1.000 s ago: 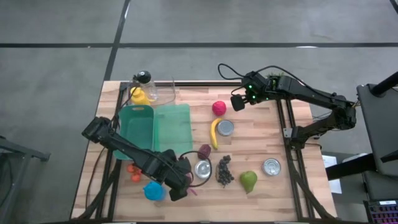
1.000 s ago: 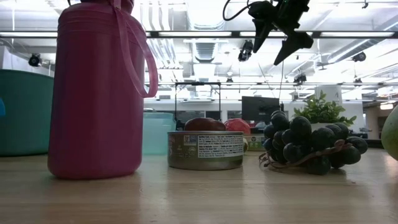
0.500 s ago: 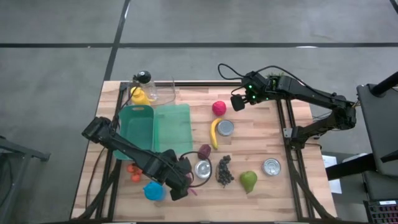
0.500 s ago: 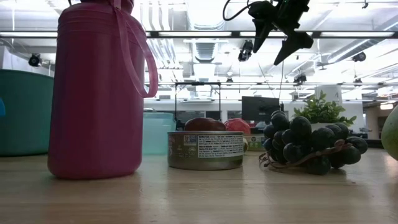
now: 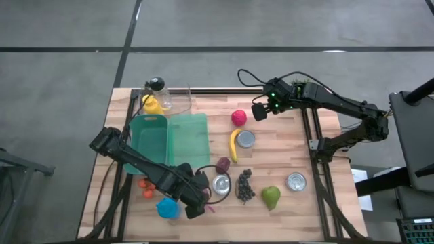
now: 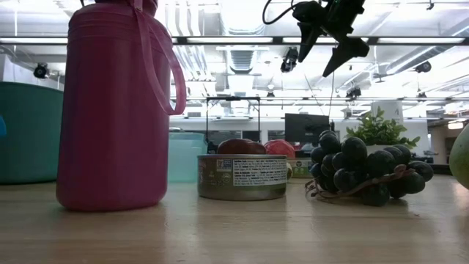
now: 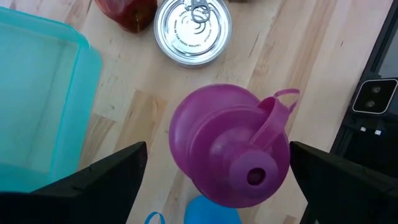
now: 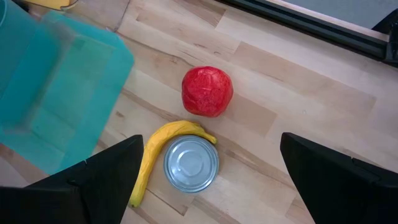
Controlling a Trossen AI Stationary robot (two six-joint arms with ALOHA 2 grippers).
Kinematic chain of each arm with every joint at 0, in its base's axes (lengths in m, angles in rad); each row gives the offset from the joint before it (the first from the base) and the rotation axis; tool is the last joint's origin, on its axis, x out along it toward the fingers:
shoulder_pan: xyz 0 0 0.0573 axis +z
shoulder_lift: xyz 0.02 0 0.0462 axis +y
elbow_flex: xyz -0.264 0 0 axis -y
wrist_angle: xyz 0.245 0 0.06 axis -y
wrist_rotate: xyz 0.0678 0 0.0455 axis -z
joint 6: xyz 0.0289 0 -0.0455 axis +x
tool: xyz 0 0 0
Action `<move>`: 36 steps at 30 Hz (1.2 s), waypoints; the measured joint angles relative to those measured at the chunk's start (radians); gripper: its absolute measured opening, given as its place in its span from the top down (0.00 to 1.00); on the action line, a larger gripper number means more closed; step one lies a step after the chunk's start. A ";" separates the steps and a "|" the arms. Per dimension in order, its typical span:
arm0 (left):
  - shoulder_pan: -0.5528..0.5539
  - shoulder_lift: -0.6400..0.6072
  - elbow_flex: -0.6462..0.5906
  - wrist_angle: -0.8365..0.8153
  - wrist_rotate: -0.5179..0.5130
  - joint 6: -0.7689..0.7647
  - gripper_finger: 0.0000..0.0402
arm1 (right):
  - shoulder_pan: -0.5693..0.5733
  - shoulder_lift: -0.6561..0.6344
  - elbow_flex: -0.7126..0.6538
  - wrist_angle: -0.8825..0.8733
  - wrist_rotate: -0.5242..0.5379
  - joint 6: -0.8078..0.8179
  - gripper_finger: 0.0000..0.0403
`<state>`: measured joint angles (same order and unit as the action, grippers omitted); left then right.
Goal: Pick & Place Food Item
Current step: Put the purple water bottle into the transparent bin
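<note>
Food items lie spread over the table (image 5: 285, 146): we see a banana (image 5: 233, 145) with its long axis running from the far edge toward the near edge, curved beside a tin can (image 5: 246, 139), and a round red fruit (image 5: 239, 117) just beyond it. Our right gripper (image 5: 260, 112) hangs above the table near the red fruit, fingers spread wide, holding nothing. Our left gripper (image 5: 193, 207) hangs well above the table at the near side, jaws wide apart on either side of the pink bottle (image 7: 231, 144) without touching it. Nothing has shifted since a second ago; both arms stay put.
</note>
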<state>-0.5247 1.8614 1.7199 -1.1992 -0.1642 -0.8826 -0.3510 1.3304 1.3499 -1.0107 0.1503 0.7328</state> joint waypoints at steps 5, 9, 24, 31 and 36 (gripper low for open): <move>0.000 0.000 0.000 0.000 0.000 0.000 0.04 | 0.000 0.000 0.000 0.000 0.000 0.000 0.06; 0.000 0.000 0.000 0.000 0.000 -0.004 0.11 | 0.000 0.000 0.000 0.000 0.000 0.000 0.06; 0.000 -0.001 0.000 -0.015 0.000 -0.005 0.44 | 0.000 0.000 0.000 0.000 0.000 0.000 0.06; 0.000 -0.001 0.000 -0.017 0.000 -0.008 0.46 | 0.000 0.000 0.000 0.000 0.000 0.000 0.06; 0.000 -0.001 0.000 -0.017 0.000 -0.008 0.44 | 0.000 0.000 0.000 0.000 0.000 0.000 0.06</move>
<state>-0.5247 1.8603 1.7199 -1.2160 -0.1638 -0.8902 -0.3511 1.3304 1.3499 -1.0105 0.1501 0.7328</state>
